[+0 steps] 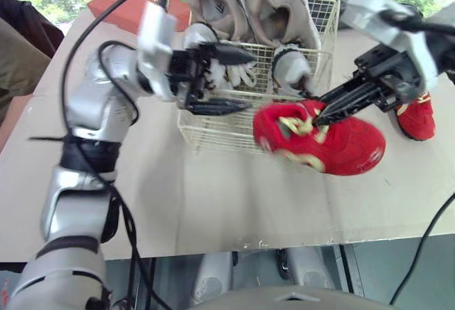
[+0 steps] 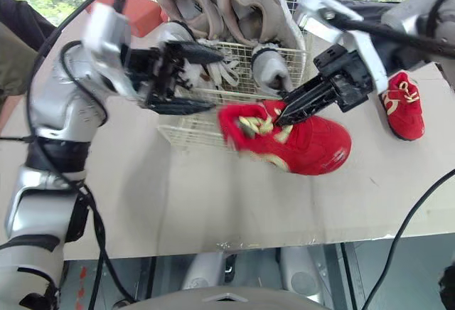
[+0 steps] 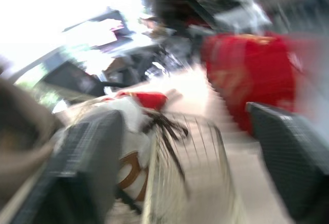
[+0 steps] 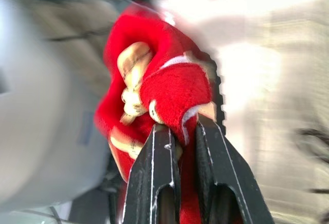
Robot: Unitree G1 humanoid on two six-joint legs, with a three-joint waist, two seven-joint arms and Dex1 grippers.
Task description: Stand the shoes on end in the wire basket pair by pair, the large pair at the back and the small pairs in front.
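The wire basket (image 1: 213, 131) stands mid-table. Two large beige shoes (image 1: 249, 4) stand on end at its back, and small white shoes (image 1: 238, 75) stand in front of them. My right gripper (image 1: 320, 118) is shut on the tongue of a red shoe (image 1: 334, 146), held tilted just off the basket's front right corner; in the right wrist view both fingers (image 4: 154, 183) pinch the red fabric (image 4: 169, 80). The second red shoe (image 1: 416, 114) lies on the table at the far right. My left gripper (image 1: 238, 79) is open over the basket's front left, its fingers (image 3: 82, 172) beside a white shoe (image 3: 128, 147).
A red box (image 1: 124, 8) lies at the back left of the table. Someone in dark clothing (image 1: 21, 33) is at the left edge. A black cable (image 1: 92, 33) loops over my left arm. The table's front edge (image 1: 249, 242) is near.
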